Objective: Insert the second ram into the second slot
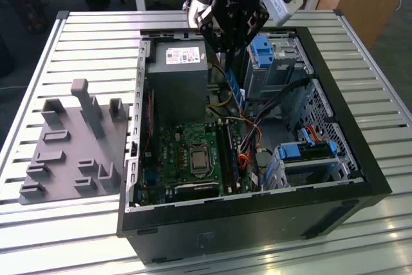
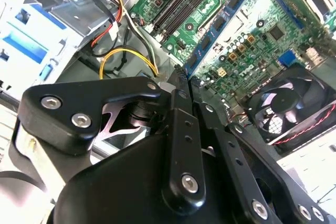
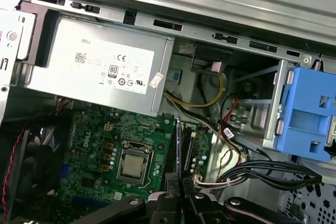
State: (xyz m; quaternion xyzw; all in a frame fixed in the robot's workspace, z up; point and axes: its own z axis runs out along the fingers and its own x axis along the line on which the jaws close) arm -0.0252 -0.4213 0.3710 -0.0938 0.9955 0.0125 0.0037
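The computer case [image 1: 257, 223] lies open on the slatted bench [image 1: 96, 43], its near wall close to the bench's near edge. One grey holder plate [image 1: 71, 152] sits beside it on the exterior view's left. Bare slats run along the case's right side wall.

Inside, nearest, is the one green circuit board [image 1: 167, 159] with one processor [image 1: 198, 159] in its middle. The long dark memory slots [image 1: 228, 156] run near-to-far just beside it; how many are filled cannot be told. One fan [image 2: 278, 114] shows in the second wrist view. There are two blue drive brackets, one [image 1: 309, 151] at the case's near corner and one [image 1: 265, 49] at its far corner. Black cables [image 1: 283, 98] cross between them, crowding the slots on that side.

Farther back stands the one grey power supply [image 1: 177, 75] against the far wall. The gap between it and the far bracket is narrow, with yellow wires [image 2: 126, 53] looping through.

The claw [image 1: 230, 56] hangs over that gap, clamped on the ram [image 1: 235, 91]. The ram is a thin, long blue-green strip, roughly upright, above the far end of the slots and clear of them. It shows edge-on [image 3: 178, 145] in the first wrist view.
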